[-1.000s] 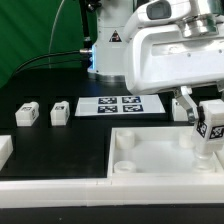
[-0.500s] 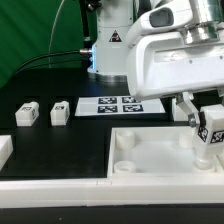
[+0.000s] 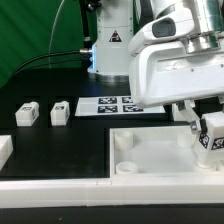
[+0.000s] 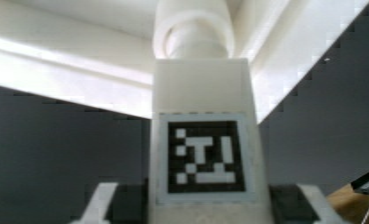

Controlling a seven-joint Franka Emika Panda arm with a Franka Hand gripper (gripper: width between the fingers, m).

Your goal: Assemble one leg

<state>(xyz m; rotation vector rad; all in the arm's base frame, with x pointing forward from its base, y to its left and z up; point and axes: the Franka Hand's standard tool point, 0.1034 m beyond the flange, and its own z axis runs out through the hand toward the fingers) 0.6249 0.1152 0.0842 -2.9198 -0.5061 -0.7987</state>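
Observation:
My gripper is shut on a white leg with a black-and-white tag, held upright at the exterior view's right. The leg's lower end stands at the near right corner socket of the large white tray-like part; I cannot tell how deep it sits. In the wrist view the leg fills the middle, tag toward the camera, with a finger pad on either side. Two more legs lie on the black table at the exterior view's left.
The marker board lies behind the tray-like part. Another white part sits at the left edge. The arm's base stands at the back, with a green backdrop behind it.
My gripper and the held leg have moved down a little. The tray-like part has moved slightly; the other parts have not moved.

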